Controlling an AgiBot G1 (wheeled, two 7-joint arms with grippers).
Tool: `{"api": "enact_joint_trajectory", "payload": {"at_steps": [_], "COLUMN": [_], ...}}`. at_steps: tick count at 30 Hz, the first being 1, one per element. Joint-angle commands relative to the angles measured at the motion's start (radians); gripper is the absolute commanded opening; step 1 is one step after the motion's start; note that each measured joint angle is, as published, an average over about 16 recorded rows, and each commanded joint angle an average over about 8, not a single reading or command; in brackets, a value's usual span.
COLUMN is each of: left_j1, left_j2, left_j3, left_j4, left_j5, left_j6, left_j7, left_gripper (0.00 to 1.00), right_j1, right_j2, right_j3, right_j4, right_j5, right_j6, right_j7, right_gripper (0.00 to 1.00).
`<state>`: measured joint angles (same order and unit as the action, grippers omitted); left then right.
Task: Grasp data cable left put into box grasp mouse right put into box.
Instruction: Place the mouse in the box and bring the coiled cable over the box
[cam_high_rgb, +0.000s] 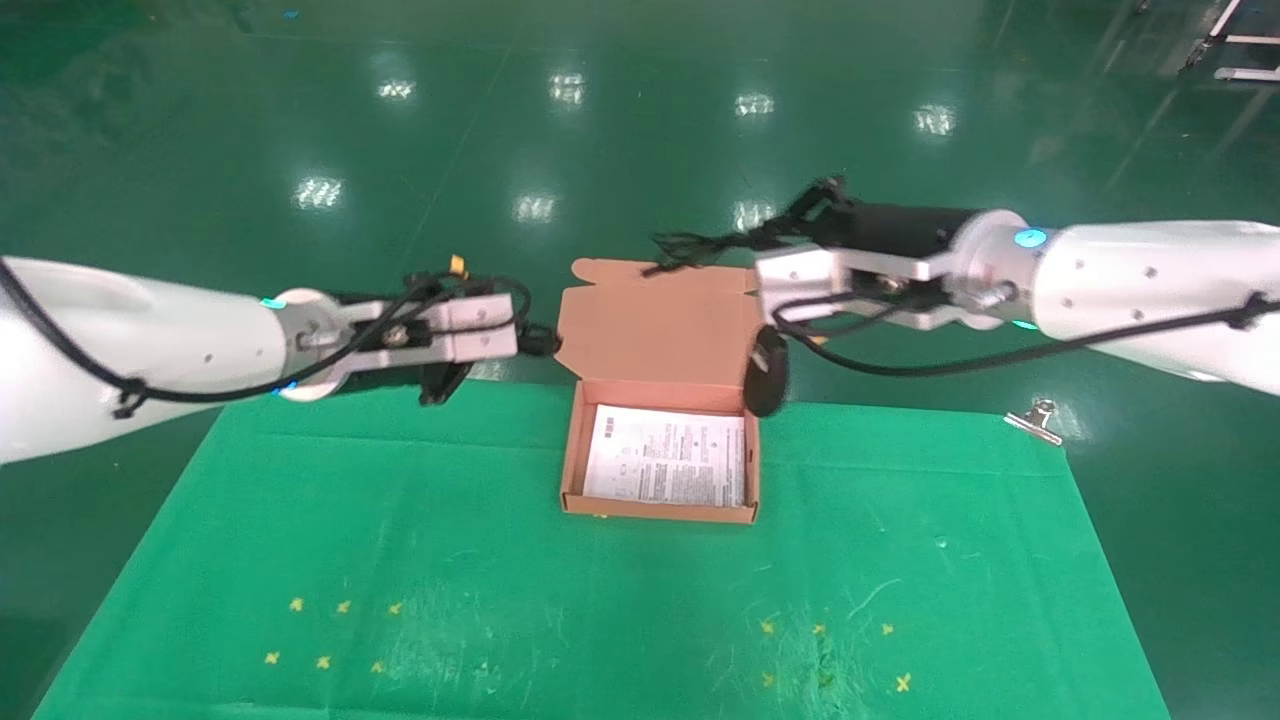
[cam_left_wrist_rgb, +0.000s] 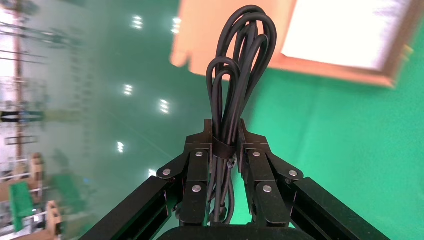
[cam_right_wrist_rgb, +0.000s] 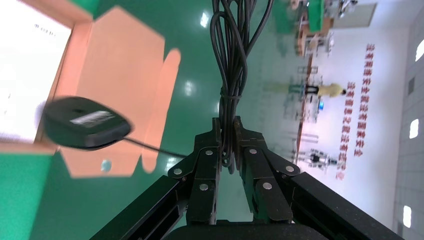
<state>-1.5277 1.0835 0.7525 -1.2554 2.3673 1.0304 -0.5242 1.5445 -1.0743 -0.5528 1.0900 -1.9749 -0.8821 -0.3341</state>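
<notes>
Between the closed jaws of the left gripper, data cable pinched tight; right gripper clamping mouse cord. Best lowered gently over box before opening

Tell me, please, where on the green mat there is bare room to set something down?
Bare mat lies left and right of the box, and in front of it. The back edge is crowded: the left gripper holds the cable, the right gripper dangles the mouse by its cord.
</notes>
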Motion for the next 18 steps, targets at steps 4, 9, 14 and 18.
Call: {"api": "enact_joint_trajectory", "payload": {"at_steps": [4,9,14,18], "left_j1": [-0.016,-0.024,-0.024,-0.022], "left_j2": [0.046,0.07,0.074,0.07], "left_j3": [-0.003,-0.002,-0.001,-0.002], "left_j4": [0.022,0.031,0.032,0.032], "left_j5": [0.078,0.135,0.145,0.142], "left_j6": [-0.055,-0.073,-0.076,-0.075], "left_j7": [-0.036,-0.067,-0.069,-0.069], "left_gripper": [0.0,0.0,0.0,0.0], "right_j1": [0.035,0.056,0.059,0.052], "right_j2": [-0.06,-0.082,-0.083,-0.085], "right_j3": [-0.003,-0.003,-0.003,-0.005], "right_j4": [-0.066,-0.103,-0.109,-0.104], "right_j5": [0.044,0.074,0.079,0.078], "right_j6": [0.018,0.017,0.015,0.014], "right_j7": [-0.074,-0.124,-0.129,-0.126], "right_gripper": [0.0,0.0,0.0,0.0]}}
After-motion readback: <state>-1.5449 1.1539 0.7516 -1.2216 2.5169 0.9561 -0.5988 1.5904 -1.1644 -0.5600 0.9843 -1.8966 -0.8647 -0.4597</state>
